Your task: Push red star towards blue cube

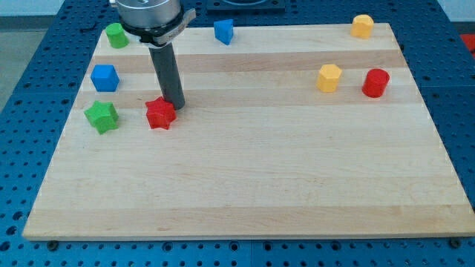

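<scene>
My tip stood just beside the red star, at its upper right, seemingly touching it. The blue cube lay to the left of my tip and a little higher, the green star below it

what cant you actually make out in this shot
- Camera view: whether my tip touches the red star or stops just short; the rod sits right against it.
- Camera view: the arm above the rod, cut off by the view's top.
- Camera view: the blue block near the view's top, too small to name its shape.
</scene>
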Tool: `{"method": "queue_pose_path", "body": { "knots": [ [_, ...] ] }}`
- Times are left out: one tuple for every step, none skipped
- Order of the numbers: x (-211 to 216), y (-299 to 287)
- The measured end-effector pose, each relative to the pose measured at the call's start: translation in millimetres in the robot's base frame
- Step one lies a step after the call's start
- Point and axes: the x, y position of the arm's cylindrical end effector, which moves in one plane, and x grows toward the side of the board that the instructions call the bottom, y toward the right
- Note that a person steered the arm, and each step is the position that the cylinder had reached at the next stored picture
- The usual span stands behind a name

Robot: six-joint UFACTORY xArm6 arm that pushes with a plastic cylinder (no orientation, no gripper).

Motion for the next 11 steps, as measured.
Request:
{"method": "queue_pose_path", "body": {
  "knots": [
    [5,16],
    [23,39],
    [54,32],
    [59,-10],
    [23,-32],
    [5,-38],
    [11,-24],
    [-1,13],
    [-41,30],
    [-52,22],
    [-45,-11]
  ]
}}
